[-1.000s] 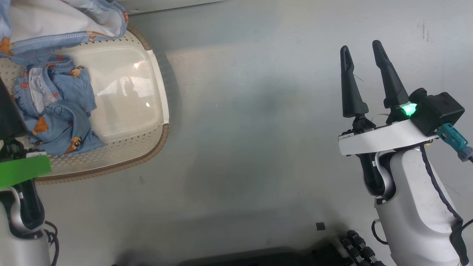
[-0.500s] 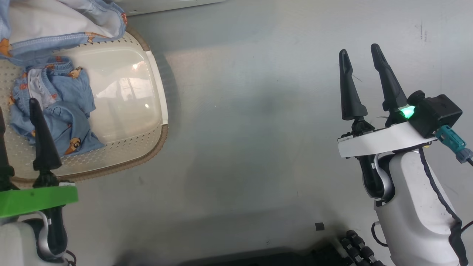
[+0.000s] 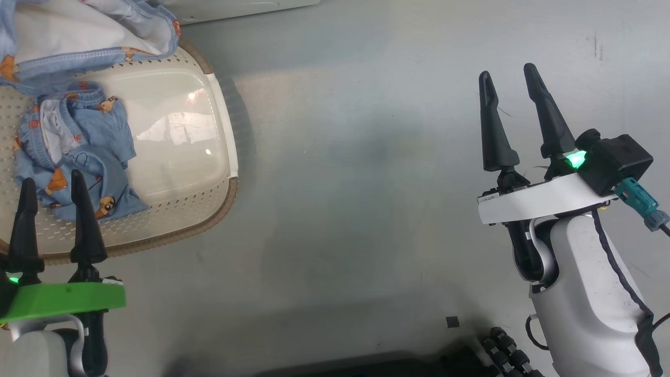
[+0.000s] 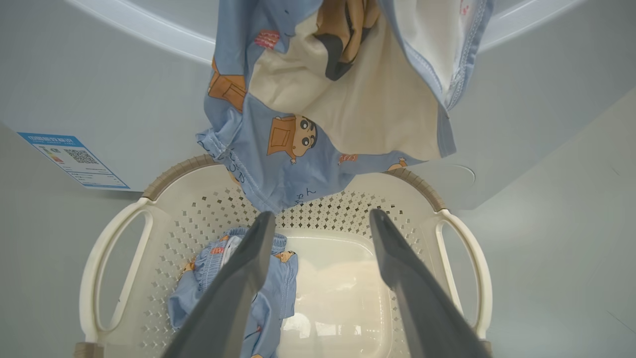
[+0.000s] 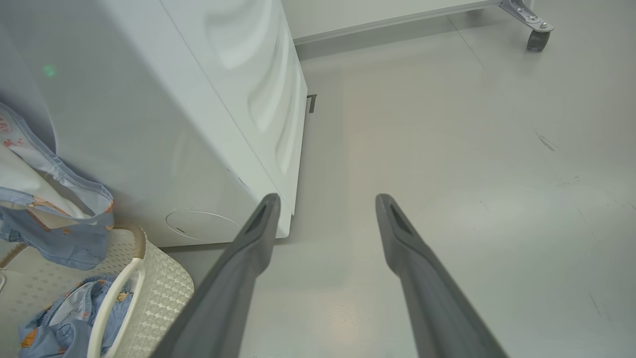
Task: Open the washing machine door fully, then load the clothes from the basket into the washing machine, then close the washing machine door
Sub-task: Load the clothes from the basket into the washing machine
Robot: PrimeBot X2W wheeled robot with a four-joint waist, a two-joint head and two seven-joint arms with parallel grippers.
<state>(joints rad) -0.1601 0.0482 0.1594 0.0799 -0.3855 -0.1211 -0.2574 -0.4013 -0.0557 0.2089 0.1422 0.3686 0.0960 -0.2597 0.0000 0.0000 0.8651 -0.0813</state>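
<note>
**Both grippers spread wide and empty, one piece in the basket, another dangling over it**

Head view first. Left gripper (image 3: 52, 178) poking up at the lower left, fingers spread apart, pinching nothing, tips overlapping the lower edge of the basket (image 3: 178, 209). Right gripper (image 3: 506, 70) way over on the right side of the frame, likewise spread and empty, above bare grey floor (image 3: 366, 157) and well apart from the basket.

Basket on the floor, taking up the left of the frame. Crumpled blue garment (image 3: 78, 152) with little orange-brown prints lying in its left part, the rest of the bottom bare and shiny.

Left wrist view: second garment (image 4: 323, 99), blue outside and cream inside with cartoon prints, hanging down from the top edge of the frame, lower end over the far rim of the basket. No telling from what, or whether touching the rim.

Washing machine (image 5: 149, 99), big and white, in the upper left of the right wrist view, just behind the basket. Blue label (image 4: 74, 161) on its front, at the left of the left wrist view. Caster wheel (image 5: 534, 40) up in the top right corner of the right wrist view.
</note>
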